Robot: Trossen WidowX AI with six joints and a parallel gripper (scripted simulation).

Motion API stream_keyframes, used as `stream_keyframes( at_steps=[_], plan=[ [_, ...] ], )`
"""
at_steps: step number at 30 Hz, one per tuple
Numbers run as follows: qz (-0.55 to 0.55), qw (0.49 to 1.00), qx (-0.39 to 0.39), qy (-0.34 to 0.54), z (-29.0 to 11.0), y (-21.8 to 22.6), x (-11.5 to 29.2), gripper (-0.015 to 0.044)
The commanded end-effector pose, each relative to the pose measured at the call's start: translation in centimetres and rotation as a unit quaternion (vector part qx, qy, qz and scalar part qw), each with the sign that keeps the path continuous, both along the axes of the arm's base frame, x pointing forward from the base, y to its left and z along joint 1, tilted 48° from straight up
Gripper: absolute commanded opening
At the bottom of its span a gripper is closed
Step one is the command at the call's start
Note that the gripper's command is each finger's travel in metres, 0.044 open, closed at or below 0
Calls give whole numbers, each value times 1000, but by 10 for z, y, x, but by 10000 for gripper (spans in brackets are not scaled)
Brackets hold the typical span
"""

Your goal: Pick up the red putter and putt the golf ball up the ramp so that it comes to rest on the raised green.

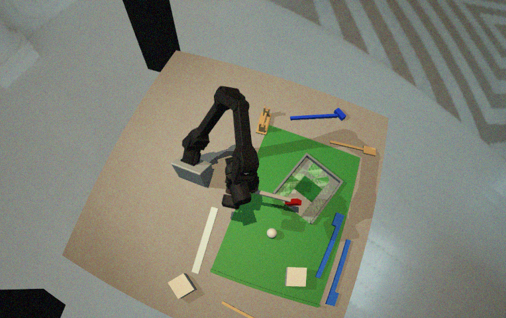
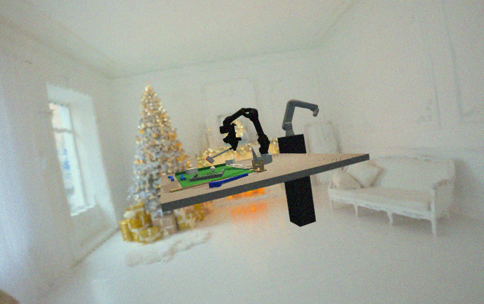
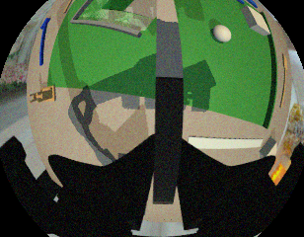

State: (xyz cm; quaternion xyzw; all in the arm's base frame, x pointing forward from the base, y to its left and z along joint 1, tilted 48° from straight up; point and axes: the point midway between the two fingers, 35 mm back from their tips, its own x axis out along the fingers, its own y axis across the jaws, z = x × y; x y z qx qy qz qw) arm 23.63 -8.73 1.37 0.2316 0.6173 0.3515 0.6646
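Note:
My gripper (image 1: 250, 193) (image 2: 232, 145) (image 3: 164, 138) is shut on the shaft of the red putter (image 1: 275, 196) (image 3: 167, 53). The putter slants down above the green mat (image 1: 255, 256) (image 3: 93, 53). Its red head (image 1: 294, 201) (image 2: 210, 159) hangs over the near corner of the grey-walled raised green (image 1: 306, 188) (image 3: 122, 2). The white golf ball (image 1: 271, 232) (image 2: 212, 168) (image 3: 222, 34) rests on the mat, in front of the putter head and clear of it.
A blue putter (image 1: 318, 115) and a wooden putter (image 1: 352, 146) lie behind the mat. Two blue strips (image 1: 330, 246) (image 1: 338, 271) run along the mat's right side and a cream bar (image 1: 204, 240) along its left. Cream blocks (image 1: 296, 276) (image 1: 181, 285) sit near the front. An orange stand (image 1: 263, 121) is by the arm.

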Motion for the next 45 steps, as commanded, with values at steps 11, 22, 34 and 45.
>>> stream_keyframes(
  at_steps=[11,22,34,45],
  plan=[
    [-166,967,-20,190,-57,-54,-35,0],
    [-166,968,-20,190,-77,-33,-35,0],
    [-166,968,-19,190,-90,-19,-36,0],
    [-166,968,-19,190,-102,-5,-36,0]
  ],
)
